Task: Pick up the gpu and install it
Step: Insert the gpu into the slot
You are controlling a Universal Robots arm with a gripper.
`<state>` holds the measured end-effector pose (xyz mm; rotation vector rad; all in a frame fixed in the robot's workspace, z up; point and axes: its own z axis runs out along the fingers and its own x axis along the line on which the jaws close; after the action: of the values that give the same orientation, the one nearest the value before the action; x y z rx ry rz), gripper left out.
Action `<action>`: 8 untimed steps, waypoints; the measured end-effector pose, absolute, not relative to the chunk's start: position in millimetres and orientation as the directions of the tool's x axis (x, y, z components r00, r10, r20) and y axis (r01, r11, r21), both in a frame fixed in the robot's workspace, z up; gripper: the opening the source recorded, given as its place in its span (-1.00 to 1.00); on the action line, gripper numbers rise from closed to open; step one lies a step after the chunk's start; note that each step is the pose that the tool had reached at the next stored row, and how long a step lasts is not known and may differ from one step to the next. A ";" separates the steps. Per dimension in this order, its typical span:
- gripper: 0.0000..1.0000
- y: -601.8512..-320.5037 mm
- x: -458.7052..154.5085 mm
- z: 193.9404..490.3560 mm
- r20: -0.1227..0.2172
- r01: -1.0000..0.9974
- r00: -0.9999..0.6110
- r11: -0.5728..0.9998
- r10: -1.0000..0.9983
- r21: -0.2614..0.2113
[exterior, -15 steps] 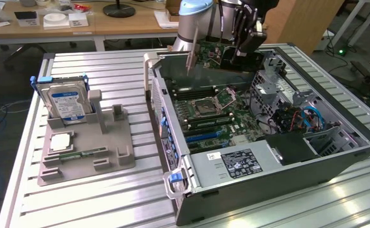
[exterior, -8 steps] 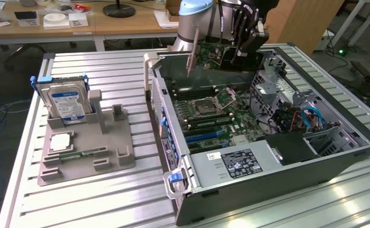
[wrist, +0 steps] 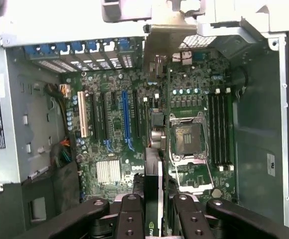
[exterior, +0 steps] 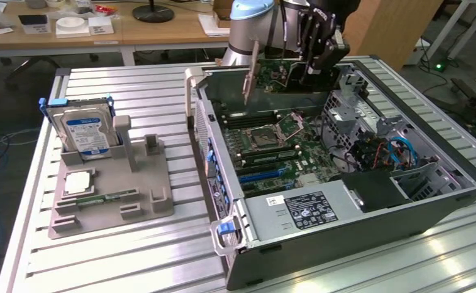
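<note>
end effector (wrist: 154, 216): clamped on the gpu, one finger on each face of the card
gpu (exterior: 274, 74): lifted, hanging over the open computer case, metal strip end towards the case's rear wall, clear of the board
motherboard (exterior: 278, 143): on the case floor, under the card
expansion slots (wrist: 126, 117): bare, nothing seated
computer case (exterior: 433, 204): on its side, open, on the counter (exterior: 123, 256)
parts holder (exterior: 111, 189): beside the case, hard drive (exterior: 84, 131) standing in it
done: pick-up
left: install; card not in a slot, by my read
</note>
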<state>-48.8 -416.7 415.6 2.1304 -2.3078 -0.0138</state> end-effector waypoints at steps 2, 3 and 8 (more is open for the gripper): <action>-0.46 -416.7 -48.8 414.2 -0.004 -0.998 -0.068 0.068 -0.998 0.004; -0.46 -416.8 -48.9 413.5 -0.002 -0.998 -0.065 0.065 -0.998 0.001; -0.46 -416.6 -48.8 405.0 -0.002 -0.999 -0.047 0.047 -0.999 -0.001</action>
<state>-48.8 -416.6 405.0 2.1704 -2.2742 -0.0017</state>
